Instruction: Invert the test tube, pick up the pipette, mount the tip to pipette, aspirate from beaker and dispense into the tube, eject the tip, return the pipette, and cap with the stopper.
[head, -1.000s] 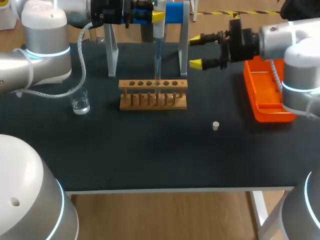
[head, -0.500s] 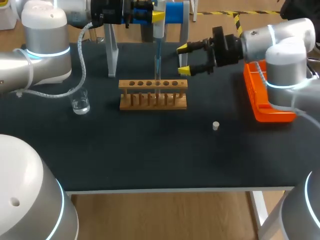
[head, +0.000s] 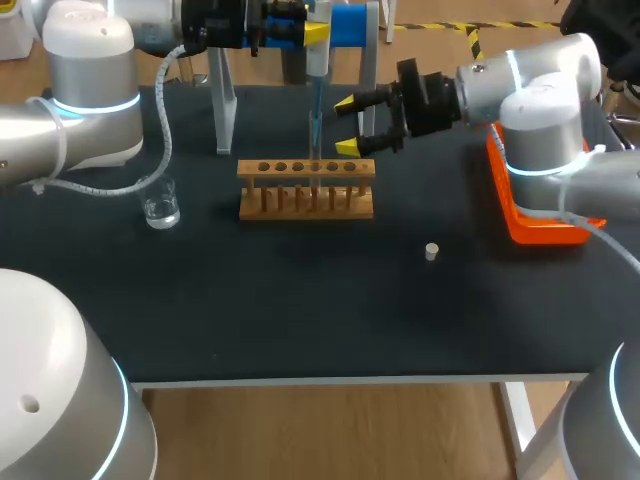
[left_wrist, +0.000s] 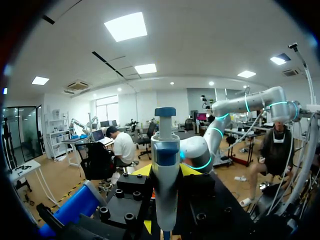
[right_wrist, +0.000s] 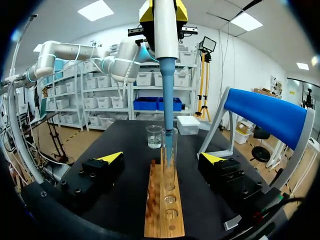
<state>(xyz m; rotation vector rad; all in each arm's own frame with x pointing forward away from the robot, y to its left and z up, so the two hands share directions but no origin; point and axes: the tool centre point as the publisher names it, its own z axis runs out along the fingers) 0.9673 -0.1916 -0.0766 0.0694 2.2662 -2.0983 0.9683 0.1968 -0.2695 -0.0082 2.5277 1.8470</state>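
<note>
Roughly midway: beaker (head: 161, 208) sits toward the table's left edge. Left gripper (head: 314, 32) clamps the pipette (head: 316, 90), long axis vertical, tip pointing down into the upright test tube (right_wrist: 169, 150) in the rack (head: 306, 187). Right gripper (head: 346, 125) gapes beside the rack's right end. Stopper (head: 431, 251) lies loose; ejecting, returning and capping are left.

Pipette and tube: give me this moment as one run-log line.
left tool: shut on pipette | tip: in tube, in rack | right tool: open, by rack | stopper: on table
</note>
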